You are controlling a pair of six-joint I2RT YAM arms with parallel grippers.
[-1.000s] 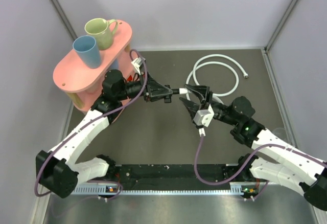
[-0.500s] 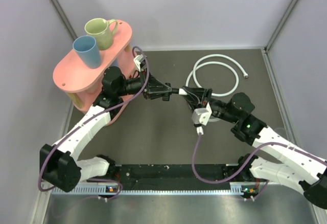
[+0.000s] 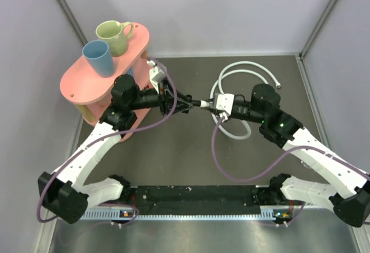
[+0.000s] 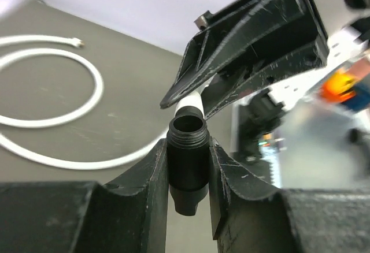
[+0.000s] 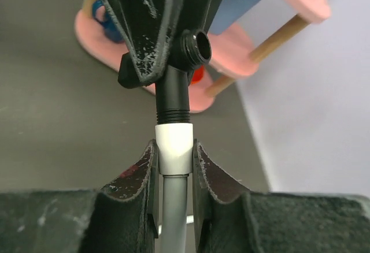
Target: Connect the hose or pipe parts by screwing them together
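Black T-shaped connector is clamped between the left fingers, held in the air over mid-table, a bit toward the far edge. The right fingers are clamped on the pale end fitting of the white hose. The fitting butts end-on against the connector's threaded stem, the two in line; can't tell how far it is threaded on. The rest of the hose lies looped on the dark table near the far right corner, its free end toward the right edge. A pink stand at the far left corner carries a green mug and a blue cup.
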